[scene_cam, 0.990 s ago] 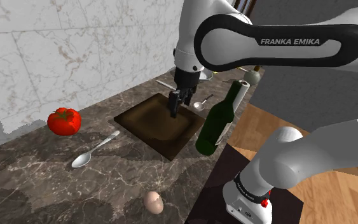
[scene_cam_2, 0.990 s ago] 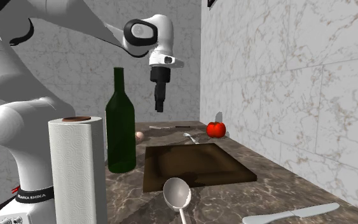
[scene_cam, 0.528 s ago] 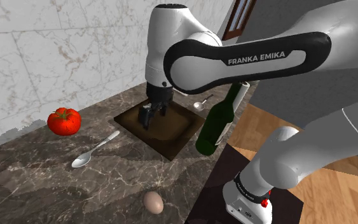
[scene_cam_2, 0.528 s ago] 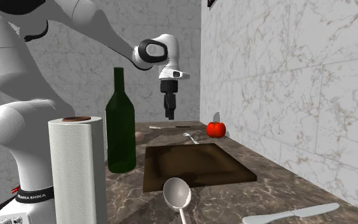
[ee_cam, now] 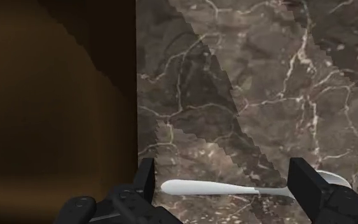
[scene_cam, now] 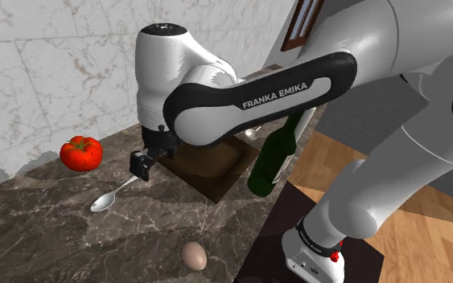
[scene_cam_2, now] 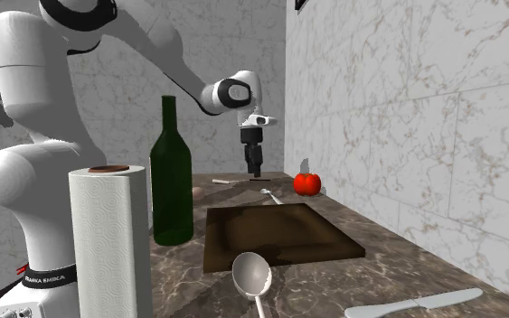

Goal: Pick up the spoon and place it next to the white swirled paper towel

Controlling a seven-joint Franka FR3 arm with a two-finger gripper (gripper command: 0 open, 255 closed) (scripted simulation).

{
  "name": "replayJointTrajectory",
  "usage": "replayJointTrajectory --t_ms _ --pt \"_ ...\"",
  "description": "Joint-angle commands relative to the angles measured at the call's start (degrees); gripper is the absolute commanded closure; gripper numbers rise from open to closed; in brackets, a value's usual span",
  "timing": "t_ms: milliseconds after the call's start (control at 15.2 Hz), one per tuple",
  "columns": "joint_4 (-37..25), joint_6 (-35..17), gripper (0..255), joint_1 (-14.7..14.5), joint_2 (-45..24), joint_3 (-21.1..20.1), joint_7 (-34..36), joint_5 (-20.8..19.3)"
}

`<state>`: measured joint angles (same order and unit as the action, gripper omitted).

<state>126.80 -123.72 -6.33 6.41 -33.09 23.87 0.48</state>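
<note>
On the counter (scene_cam: 47, 233): the spoon (scene_cam: 118, 193) lies flat near the tomato (scene_cam: 81, 152), well apart from the paper towel (scene_cam_2: 109, 244).
Gripper (ee_cam: 224, 175): fingers apart, straddling the handle, not touching.
Grasp: lower straight down, close across the handle, and keep it level.

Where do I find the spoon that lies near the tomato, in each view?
Shoulder view: the spoon lies on the counter, lower left, under the gripper.
Second exterior view: the spoon lies far back, left of the tomato.
Wrist view: the spoon lies between the open fingers.
Shared landmark: the brown cutting board.
</note>
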Motion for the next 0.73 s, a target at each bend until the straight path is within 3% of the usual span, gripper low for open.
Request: replayJointTrajectory --t_ms 0,330,660 --pt "-2.4 -1.7 0 -0.4 -3.9 -1.6 3.6 -3.1" --pt "-10.7 -3.9 0 -3.3 -15.6 -3.2 13.1 -13.6" --pt "-21.2 -3.6 0 -9.4 -26.9 -1.6 20.5 -23.2"
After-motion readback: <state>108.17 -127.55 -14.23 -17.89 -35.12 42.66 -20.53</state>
